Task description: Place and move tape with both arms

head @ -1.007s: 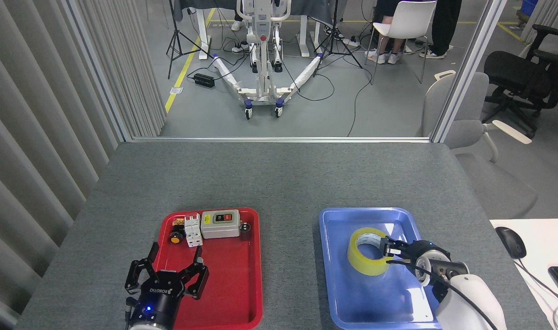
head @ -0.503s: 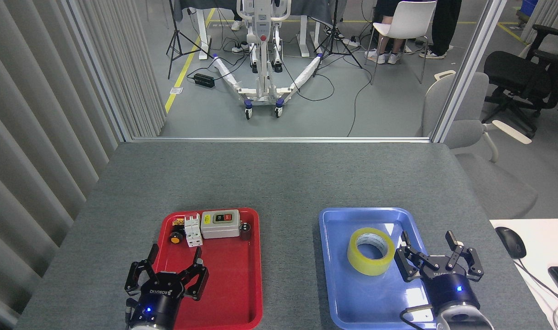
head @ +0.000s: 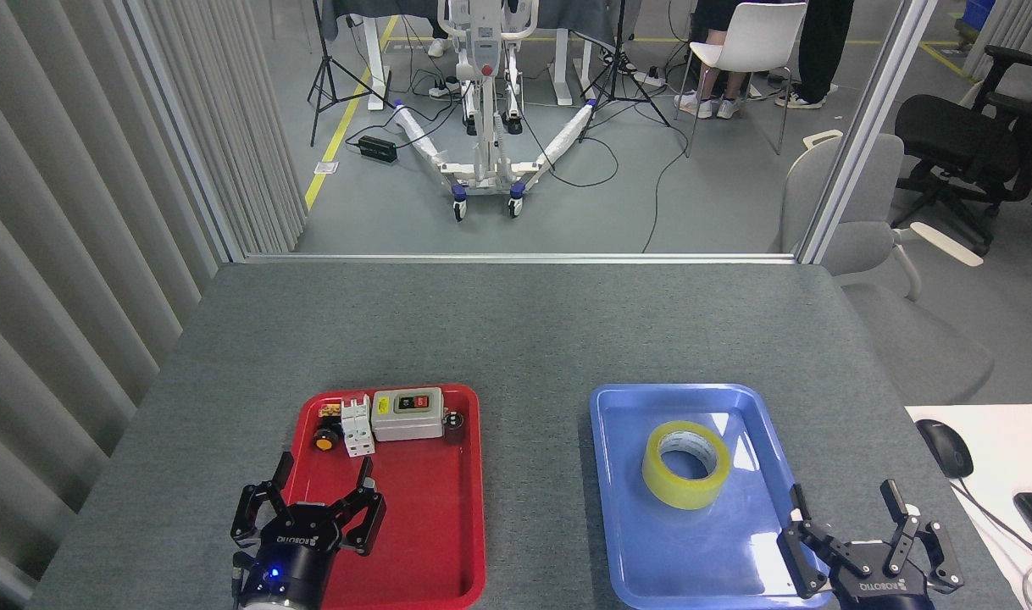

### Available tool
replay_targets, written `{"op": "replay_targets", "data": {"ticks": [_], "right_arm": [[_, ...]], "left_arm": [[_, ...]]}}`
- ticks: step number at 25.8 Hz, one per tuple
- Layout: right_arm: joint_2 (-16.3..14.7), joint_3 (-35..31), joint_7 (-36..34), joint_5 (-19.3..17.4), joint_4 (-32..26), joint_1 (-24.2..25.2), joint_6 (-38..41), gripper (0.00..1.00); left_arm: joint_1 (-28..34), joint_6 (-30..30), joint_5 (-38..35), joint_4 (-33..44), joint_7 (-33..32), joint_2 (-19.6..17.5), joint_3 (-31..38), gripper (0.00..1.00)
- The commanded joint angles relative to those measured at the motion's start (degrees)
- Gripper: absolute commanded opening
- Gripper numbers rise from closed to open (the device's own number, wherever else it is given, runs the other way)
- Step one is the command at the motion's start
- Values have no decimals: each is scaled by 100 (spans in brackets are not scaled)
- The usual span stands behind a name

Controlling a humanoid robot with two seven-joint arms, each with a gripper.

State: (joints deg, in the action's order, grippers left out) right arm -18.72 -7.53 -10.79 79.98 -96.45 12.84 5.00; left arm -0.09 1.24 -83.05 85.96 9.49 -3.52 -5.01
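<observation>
The right black multi-fingered gripper hung spread and empty at the lower right of the frame; the left black gripper stood spread at lower left. A careless regrasp could tip the translucent yellow tape roll, lying flat mid-way in the blue plastic tray.

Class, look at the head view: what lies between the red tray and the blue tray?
Nothing. Between the red tray and the blue tray there is only a bare strip of grey table, seen in the head view.
</observation>
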Motion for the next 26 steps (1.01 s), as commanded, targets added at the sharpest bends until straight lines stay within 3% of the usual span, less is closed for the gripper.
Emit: {"op": "replay_targets", "data": {"ticks": [1,8,18,26], "right_arm": [[62,-390,86,-44,12,87,273,99],[-44,-363,367,-492,74,52,238,99],[-70,-363,297,-518,478,-1,247,99],[-70,-354,305,-518,487,-28,265,100]], "left_arm": [[0,-9,8,-9,9,0,0,100],[0,-9,8,-1,27,0,70,100],[0,-1,8,-53,27,18,202,100],[0,-1,8,-53,27,9,220,100]]}}
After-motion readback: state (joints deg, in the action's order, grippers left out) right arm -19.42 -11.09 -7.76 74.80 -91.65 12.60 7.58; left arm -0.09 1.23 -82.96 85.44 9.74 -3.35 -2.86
